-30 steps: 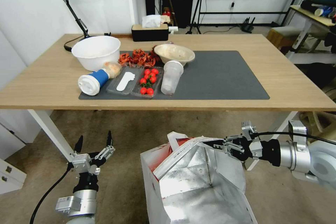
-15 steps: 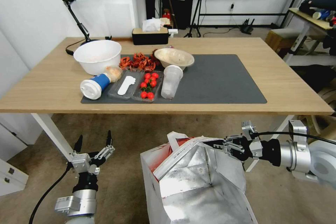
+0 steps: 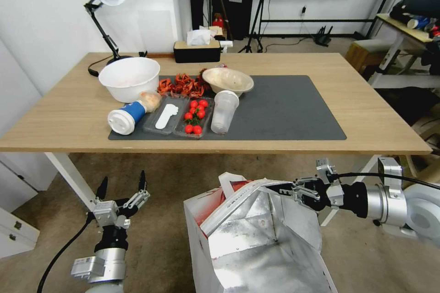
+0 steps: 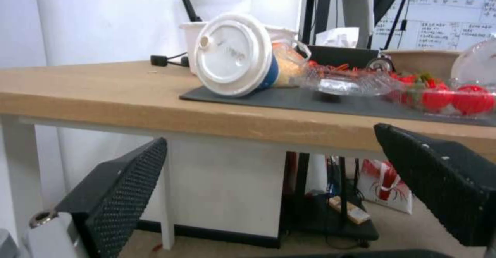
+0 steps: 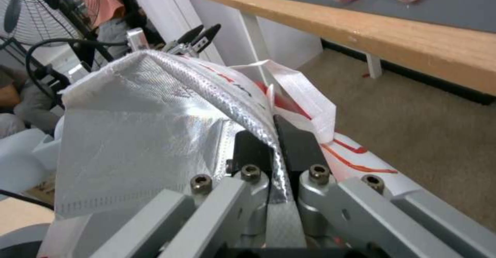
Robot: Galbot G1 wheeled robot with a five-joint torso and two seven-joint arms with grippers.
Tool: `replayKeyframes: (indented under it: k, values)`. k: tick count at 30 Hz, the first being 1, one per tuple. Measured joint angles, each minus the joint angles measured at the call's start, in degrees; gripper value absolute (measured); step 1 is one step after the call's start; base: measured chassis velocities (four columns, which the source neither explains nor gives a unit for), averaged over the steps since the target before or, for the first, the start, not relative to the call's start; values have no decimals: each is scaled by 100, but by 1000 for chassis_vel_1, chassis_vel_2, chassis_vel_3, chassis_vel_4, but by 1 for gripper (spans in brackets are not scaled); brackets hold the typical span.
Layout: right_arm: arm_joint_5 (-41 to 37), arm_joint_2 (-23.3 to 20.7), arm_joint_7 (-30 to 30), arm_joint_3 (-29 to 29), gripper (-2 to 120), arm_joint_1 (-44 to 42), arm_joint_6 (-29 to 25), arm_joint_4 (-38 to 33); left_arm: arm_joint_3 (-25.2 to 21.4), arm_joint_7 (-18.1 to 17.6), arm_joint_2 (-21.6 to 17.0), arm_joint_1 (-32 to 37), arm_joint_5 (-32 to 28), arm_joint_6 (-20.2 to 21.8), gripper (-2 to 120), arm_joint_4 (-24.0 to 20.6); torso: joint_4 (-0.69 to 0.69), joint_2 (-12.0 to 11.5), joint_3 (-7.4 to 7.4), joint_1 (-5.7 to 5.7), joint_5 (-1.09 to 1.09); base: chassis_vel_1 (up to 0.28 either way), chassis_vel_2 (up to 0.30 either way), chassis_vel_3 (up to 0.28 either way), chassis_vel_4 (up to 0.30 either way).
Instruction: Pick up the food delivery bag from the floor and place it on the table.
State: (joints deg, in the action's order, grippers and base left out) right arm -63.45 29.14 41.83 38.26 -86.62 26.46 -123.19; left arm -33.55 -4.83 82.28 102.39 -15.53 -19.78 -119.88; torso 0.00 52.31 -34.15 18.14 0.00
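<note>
The right gripper [image 3: 285,188] pinches the bag [image 3: 256,238] by the foil-lined rim at the bag's 2 o'clock corner; the right wrist view shows both pads [image 5: 297,145] pressed on the rim fold. The bag hangs open-mouthed below the table [image 3: 68,114] edge, at the head view's 6 o'clock, above the floor [image 3: 174,174]; whether its base is clear of the floor cannot be told. Over the last second the table top has slid downward in the head view while bag and grippers keep their places: the camera is rising, so the lift appears under way. The left gripper [image 3: 122,182] waits at 8 o'clock, fingers spread, holding nothing. The mat [image 3: 293,110] is bare at 3 o'clock.
</note>
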Motion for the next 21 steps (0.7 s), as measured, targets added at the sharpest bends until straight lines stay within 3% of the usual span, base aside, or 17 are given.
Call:
replayKeyframes:
  k: [21]
  values:
    - [14,9,-2,21,0,-31,5,-50,-7,-3,29,18,-7,-18,100,-26,-1,534,-306,230,0,0,0,0,0]
